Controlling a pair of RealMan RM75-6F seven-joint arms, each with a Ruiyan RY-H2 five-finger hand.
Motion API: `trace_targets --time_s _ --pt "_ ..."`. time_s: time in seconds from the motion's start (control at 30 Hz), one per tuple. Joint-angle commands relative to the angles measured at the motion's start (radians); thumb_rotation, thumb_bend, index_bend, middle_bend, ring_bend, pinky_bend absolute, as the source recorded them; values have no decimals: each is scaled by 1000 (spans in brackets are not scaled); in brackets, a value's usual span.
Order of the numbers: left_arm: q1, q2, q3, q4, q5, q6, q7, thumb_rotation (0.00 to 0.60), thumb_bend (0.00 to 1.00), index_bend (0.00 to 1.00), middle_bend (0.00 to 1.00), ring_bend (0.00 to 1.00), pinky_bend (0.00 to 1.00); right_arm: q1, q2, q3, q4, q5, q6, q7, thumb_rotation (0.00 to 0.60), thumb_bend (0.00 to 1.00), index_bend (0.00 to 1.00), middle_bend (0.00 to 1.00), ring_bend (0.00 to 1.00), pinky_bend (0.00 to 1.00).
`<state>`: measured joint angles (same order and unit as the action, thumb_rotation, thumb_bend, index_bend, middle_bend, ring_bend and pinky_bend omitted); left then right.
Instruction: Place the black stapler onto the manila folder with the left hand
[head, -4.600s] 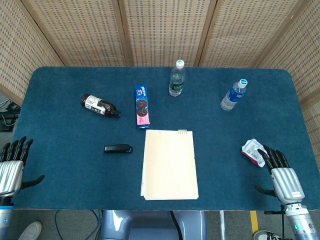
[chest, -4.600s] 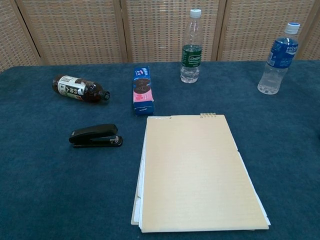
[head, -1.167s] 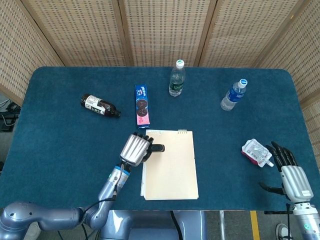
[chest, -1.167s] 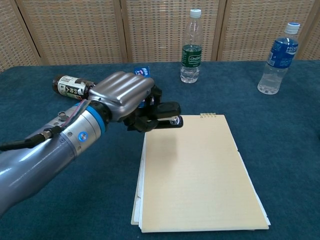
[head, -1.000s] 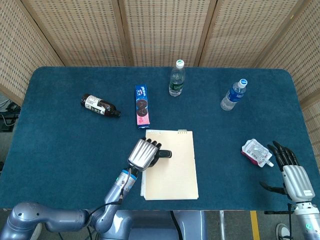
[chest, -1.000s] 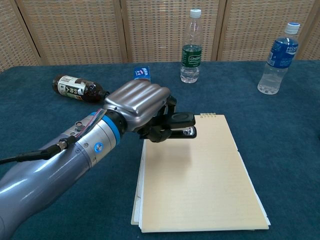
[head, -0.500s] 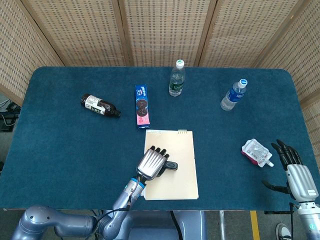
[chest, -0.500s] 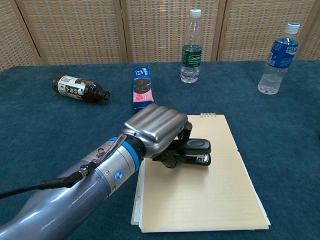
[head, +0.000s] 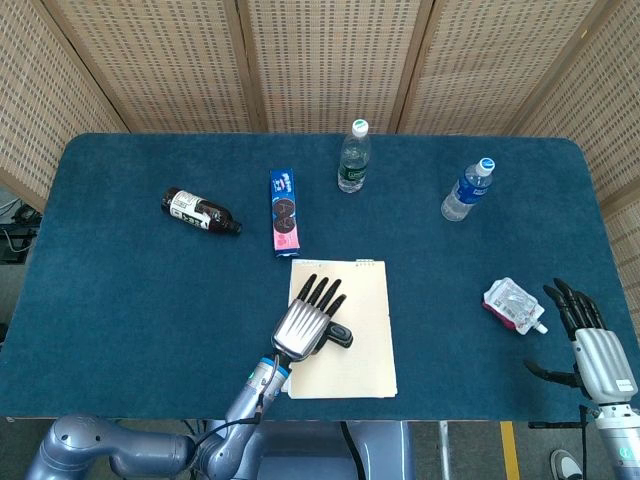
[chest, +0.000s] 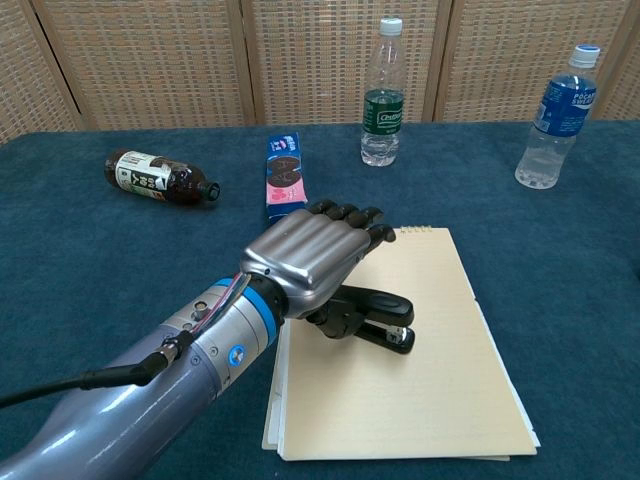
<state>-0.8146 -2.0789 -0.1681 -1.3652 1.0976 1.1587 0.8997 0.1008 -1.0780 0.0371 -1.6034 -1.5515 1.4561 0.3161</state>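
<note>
The black stapler (chest: 385, 318) lies on the manila folder (chest: 440, 380), at its left-middle part, tilted slightly. My left hand (chest: 310, 255) hovers right over the stapler's rear end with its fingers stretched out flat and apart; the thumb sits close beside the stapler. In the head view the stapler (head: 342, 335) peeks out to the right of the left hand (head: 308, 320) on the folder (head: 365, 300). My right hand (head: 590, 345) rests open at the table's right front corner, holding nothing.
A brown bottle (head: 200, 211) lies at the back left. A cookie pack (head: 285, 212) lies behind the folder. Two water bottles (head: 353, 158) (head: 467, 190) stand at the back. A white and red packet (head: 510, 305) lies beside the right hand.
The left hand carried the stapler over the folder, lowered it onto the sheet, and has now spread its fingers off it. The right hand stays put.
</note>
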Motion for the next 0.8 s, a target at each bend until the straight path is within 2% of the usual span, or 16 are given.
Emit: trace_targets --time_s 0.03,0.13,0.33,0.43,0.57,0.63,0.7,0.8 --pt "5 8 -2 -11 11 8 -9 600 352 89 0 0 0 1 0 0 0 -1 -1 -2 600 150 74 0 0 0" --pt "30 42 2 -53 49 51 -44 600 351 76 0 0 0 0 -1 1 2 1 0 -6 600 150 75 0 0 0" --pt "86 130 24 -132 100 109 -114 600 258 23 0 0 0 0 -2 4 2 4 2 -13 600 150 74 0 0 0" --pt "124 196 33 -182 108 142 -137 600 211 0 0 0 0 -1 -4 5 0 2 7 -20 600 150 74 0 0 0" --pt "195 318 52 -288 79 193 -136 600 100 0 0 0 0 -3 -8 2 -5 -6 12 -44 600 150 74 0 0 0" --pt "268 421 84 -375 56 263 -134 600 71 0 0 0 0 -4 -11 0 -7 -10 14 -66 600 150 74 0 0 0" --pt "338 534 142 -449 91 336 -143 600 63 0 0 0 0 -6 -16 0 -10 -9 18 -87 600 150 74 0 0 0" --pt "401 632 196 -479 115 394 -137 600 32 0 0 0 0 -8 -21 -2 -14 -13 21 -110 600 150 74 0 0 0"
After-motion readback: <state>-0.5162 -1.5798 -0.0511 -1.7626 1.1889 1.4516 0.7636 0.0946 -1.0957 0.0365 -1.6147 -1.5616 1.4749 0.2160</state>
